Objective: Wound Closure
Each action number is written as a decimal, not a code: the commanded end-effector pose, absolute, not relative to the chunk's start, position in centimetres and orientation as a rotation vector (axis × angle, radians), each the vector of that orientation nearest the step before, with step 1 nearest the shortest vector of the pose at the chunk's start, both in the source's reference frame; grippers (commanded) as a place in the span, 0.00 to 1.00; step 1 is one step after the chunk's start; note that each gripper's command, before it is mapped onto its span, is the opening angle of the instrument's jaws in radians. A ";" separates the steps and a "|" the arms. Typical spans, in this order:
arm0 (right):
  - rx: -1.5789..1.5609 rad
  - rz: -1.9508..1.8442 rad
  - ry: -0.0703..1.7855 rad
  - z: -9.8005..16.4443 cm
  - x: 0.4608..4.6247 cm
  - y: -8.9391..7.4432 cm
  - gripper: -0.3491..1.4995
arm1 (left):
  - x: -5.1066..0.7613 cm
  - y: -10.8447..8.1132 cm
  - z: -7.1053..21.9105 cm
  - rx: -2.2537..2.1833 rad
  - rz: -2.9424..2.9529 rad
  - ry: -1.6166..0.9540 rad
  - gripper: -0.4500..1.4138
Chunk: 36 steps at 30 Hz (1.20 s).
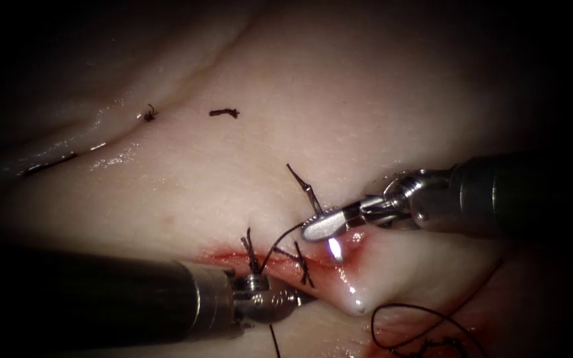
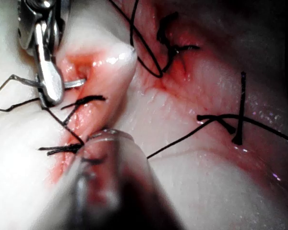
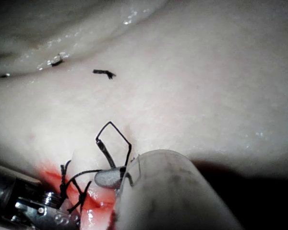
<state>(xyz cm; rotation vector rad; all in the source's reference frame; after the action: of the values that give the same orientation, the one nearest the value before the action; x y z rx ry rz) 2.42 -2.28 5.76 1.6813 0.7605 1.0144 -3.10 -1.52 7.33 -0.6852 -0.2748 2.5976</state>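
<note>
Endoscope view: the right tool [image 1: 323,225] reached in from the right with its jaws clenched on the needle [image 1: 333,248], whose bright metal showed just under the jaw tips at the cut [image 1: 286,258]. In the left wrist view the same right tool [image 2: 50,91] gripped the needle [image 2: 74,84] near one end, a short silver stretch running from the jaws into the red opening of the cut [image 2: 81,72], so the needle sat in the tissue [image 2: 192,191] at the wound edge; how much of its curve lay buried could not be told. Thread [image 1: 283,238] ran from the jaw tips down toward the cut. The left tool [image 1: 266,301] lay low at the left, its tip touching the tissue [image 1: 200,172] just below the cut; whether its jaws were apart or together could not be told, nor whether it held anything. Beside it stood knotted stitches with cut ends [image 1: 250,248] across the red fluid [image 1: 233,255]. Further out, a loose loop of thread lay on the tissue at the lower right, and two small thread scraps [image 1: 223,113] rested well above the cut. In the right wrist view a thread loop [image 3: 113,139] rose above the right tool [image 3: 110,177].
</note>
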 end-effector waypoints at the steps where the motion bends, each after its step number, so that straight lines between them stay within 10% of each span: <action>1: 1.682 1.012 0.760 5.8 2.50 -2.3 0.00 | -3.15 -1.6 7.4 -0.685 2.598 -0.277 0.23; 23: 1.637 1.038 0.895 5.7 2.39 -2.3 0.00 | -3.15 -1.6 7.4 -0.683 2.597 -0.275 0.23; 24: 1.613 1.038 0.963 5.7 2.39 -2.2 0.05 | -3.15 -1.6 7.4 -0.682 2.597 -0.274 0.23; 27: 1.422 1.069 1.184 5.8 2.44 -2.0 0.78 | -3.15 -1.6 7.4 -0.682 2.597 -0.274 0.23; 36: 1.095 1.024 1.381 6.1 2.56 -1.5 0.99 | -3.16 -1.6 7.4 -0.681 2.596 -0.274 0.23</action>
<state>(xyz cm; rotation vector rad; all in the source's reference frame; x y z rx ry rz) 2.49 -1.46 6.01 1.0718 1.3880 1.0219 -3.12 -1.53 7.32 -0.6809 -0.2713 2.5958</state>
